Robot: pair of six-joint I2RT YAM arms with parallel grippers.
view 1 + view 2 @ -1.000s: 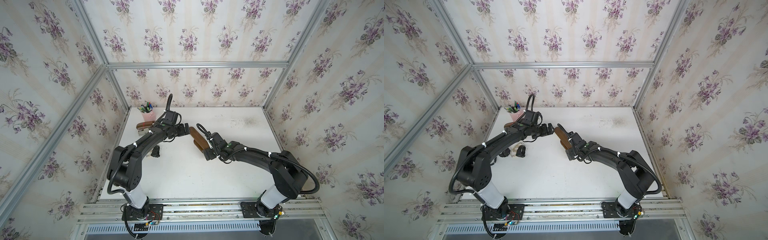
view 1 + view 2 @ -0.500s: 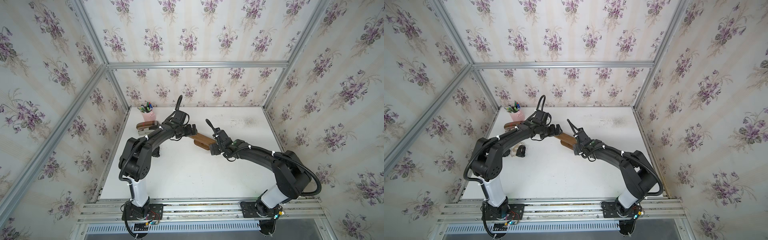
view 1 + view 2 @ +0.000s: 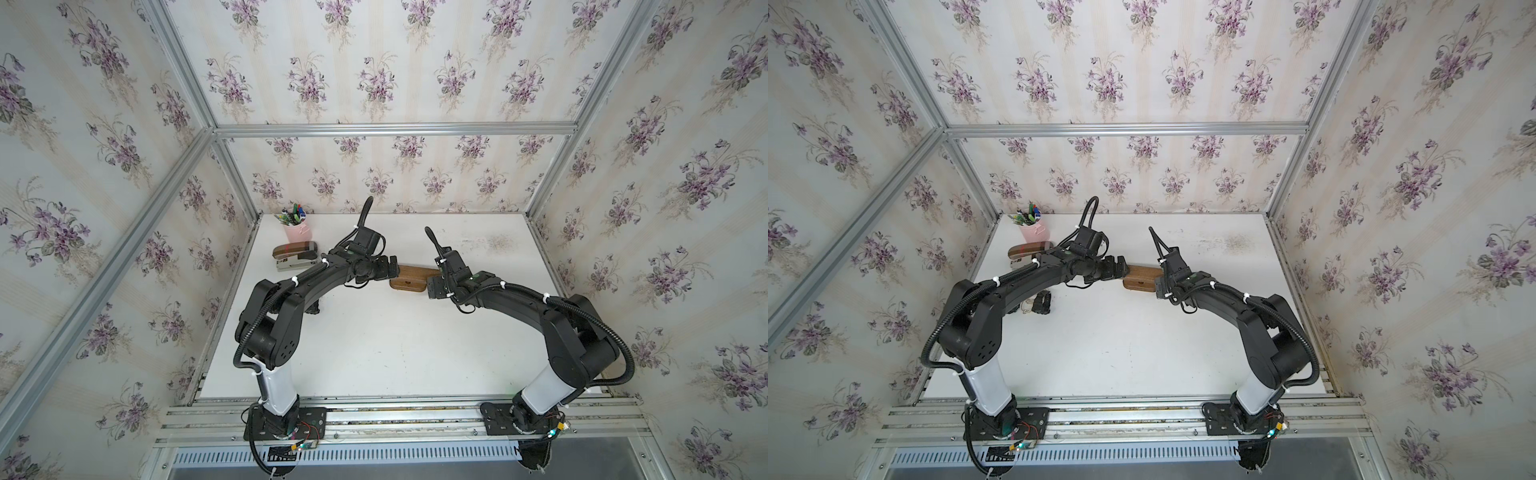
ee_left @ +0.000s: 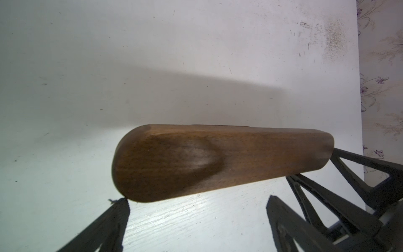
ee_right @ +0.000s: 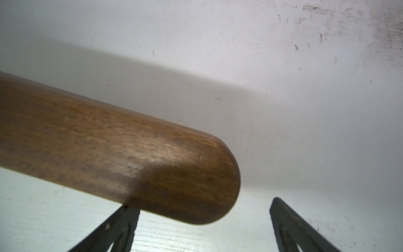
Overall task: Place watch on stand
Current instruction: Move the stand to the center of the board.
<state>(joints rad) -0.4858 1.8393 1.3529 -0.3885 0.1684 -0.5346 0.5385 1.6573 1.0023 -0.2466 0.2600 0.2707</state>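
- Black fingers (image 4: pixel 117 216) of the left gripper (image 3: pixel 392 270) stood spread wide and clamped nothing. In the left wrist view one tip sat just beside a rounded end of the stand (image 4: pixel 218 161), and I could not tell whether it touched.
- On my other side the right gripper (image 3: pixel 432 286) was released as well. In its wrist view one finger (image 5: pixel 126 218) showed partly behind the stand's other rounded end, and its partner was well apart from the wood.
- Between the two grippers the stand stood on the white table (image 3: pixel 374 353), its brown wooden bar level over a small foot, toward the rear middle of the surface in both top views.
- The watch (image 3: pixel 1042 301), a small dark thing, lay on the table under the left arm (image 3: pixel 1017 282), apart from the stand. I could not make out its detail.
- Further out, near the rear left corner, a pink cup (image 3: pixel 298 232) held a bunch of pens (image 3: pixel 293 212) sticking out of its top.
- Just in front of the cup lay a brown-topped stapler (image 3: pixel 295 257), on the bare table and not in any container.
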